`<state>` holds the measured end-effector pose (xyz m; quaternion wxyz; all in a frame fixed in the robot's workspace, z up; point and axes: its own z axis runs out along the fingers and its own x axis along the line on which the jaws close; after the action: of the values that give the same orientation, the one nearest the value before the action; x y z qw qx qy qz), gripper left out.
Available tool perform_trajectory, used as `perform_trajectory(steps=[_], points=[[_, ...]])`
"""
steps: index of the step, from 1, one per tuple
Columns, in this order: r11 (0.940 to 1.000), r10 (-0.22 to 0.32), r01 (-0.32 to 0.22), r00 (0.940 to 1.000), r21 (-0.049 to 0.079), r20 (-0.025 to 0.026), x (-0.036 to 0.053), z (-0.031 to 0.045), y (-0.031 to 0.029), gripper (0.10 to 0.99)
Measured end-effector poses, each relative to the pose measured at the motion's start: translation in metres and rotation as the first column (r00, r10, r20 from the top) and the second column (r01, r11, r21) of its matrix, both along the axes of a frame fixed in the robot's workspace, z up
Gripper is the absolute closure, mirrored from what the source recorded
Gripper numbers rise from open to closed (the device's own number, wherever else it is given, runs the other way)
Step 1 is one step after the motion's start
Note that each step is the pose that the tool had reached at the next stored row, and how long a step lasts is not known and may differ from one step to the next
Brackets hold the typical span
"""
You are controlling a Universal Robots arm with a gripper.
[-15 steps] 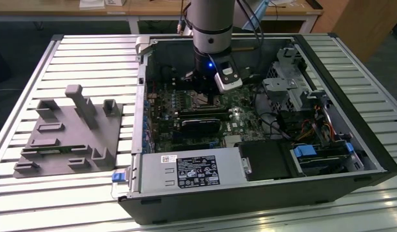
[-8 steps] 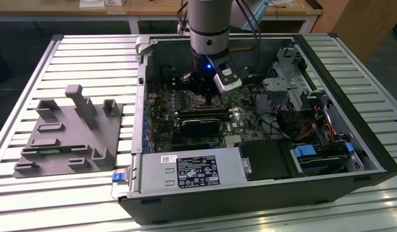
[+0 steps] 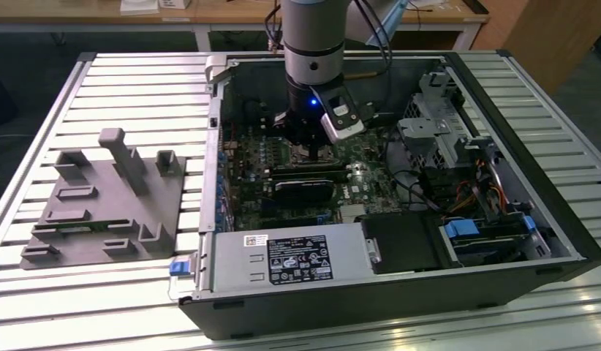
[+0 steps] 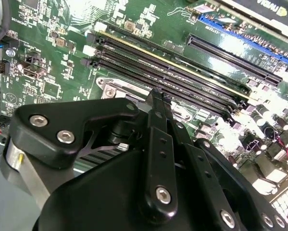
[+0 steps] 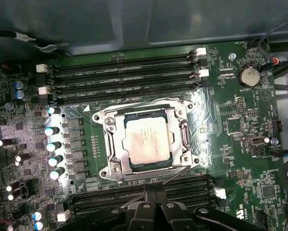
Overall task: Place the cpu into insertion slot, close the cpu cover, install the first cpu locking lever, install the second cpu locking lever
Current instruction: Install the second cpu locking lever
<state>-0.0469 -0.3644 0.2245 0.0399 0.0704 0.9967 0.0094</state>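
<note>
While my arm reaches down into the open computer case (image 3: 564, 219), my end effector (image 3: 311, 150) hangs low over the motherboard (image 5: 240, 120), near the middle of the board. In both wrist views its black fingers (image 5: 144, 208) are pressed together with nothing between them, tips pointing toward the insertion slot (image 5: 105, 120).

The cpu (image 5: 146, 142) lies flat in the insertion slot, silvery face up. The cpu cover (image 5: 115, 147) is folded down over it, so the chip shows through the square window. A thin locking lever (image 5: 134, 103) lies along the cover's edge on the side nearest one bank of memory slots (image 5: 124, 79); I cannot tell whether it is latched. A second bank of long black slots (image 4: 182, 72) runs beside my fingertips and the socket.

In the exterior view the case rests on a slatted table (image 3: 134, 80). A grey fixture (image 3: 105, 205) sits at 9 o'clock of the case, just beside it. The labelled power supply (image 3: 281, 259) lies at 6 o'clock of my end effector.
</note>
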Motion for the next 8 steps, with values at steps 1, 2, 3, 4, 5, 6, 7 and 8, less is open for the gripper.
perform_trajectory(steps=[1,2,3,4,5,6,7,8], points=[[1.0,0.0,0.0,1.0,0.0,0.0,0.0,0.0,0.0,0.98],[1.0,0.0,0.0,1.0,0.0,0.0,0.0,0.0,0.0,0.98],[1.0,0.0,0.0,1.0,0.0,-0.0013,0.0,-0.0002,0.0,0.98],[1.0,0.0,0.0,1.0,0.0,-0.0071,-0.0001,-0.0006,0.0,0.98],[1.0,0.0,0.0,0.9999,-0.001,-0.0154,-0.0001,-0.0011,0.0,0.98],[1.0,0.0,0.0,0.9997,-0.003,-0.0231,-0.0001,-0.0016,0.0,0.98],[1.0,0.0,0.0,0.9996,-0.004,-0.0294,-0.0001,-0.0021,0.0,0.98],[1.0,0.0,0.0,0.9995,-0.004,-0.0314,-0.0001,-0.0021,0.0,0.98]])
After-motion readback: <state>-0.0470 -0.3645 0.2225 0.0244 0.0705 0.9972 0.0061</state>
